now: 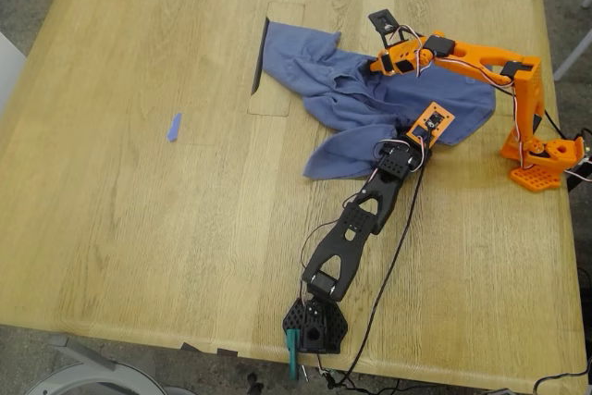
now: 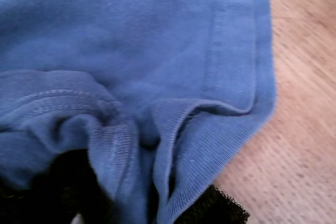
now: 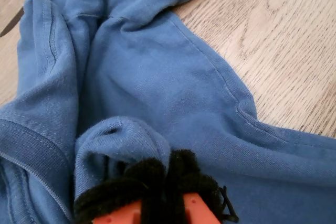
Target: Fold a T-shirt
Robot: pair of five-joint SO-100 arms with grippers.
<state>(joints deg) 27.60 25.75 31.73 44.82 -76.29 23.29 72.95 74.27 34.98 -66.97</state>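
- T-shirt (image 1: 370, 104), slate-blue: crumpled in a loose heap on the desk (image 1: 139, 62), toward the exterior view's right. One end reaches the rectangular cut-out panel (image 1: 274, 90) in the desk top.
- My first pincer (image 1: 427, 131), on the black arm: at the heap's edge nearest the exterior view's right. Seen in the first wrist view (image 2: 152, 208) closed on a ribbed hem of the T-shirt (image 2: 157, 51), cloth bunched between black padded jaws.
- My second pincer (image 1: 384, 64), on the orange arm: at the heap's far side. Seen in the second wrist view (image 3: 168, 182) clamped on a raised fold of the T-shirt (image 3: 157, 77).
- Small blue scrap (image 1: 174, 127): alone on bare wood, well apart from the T-shirt, toward the exterior view's left.
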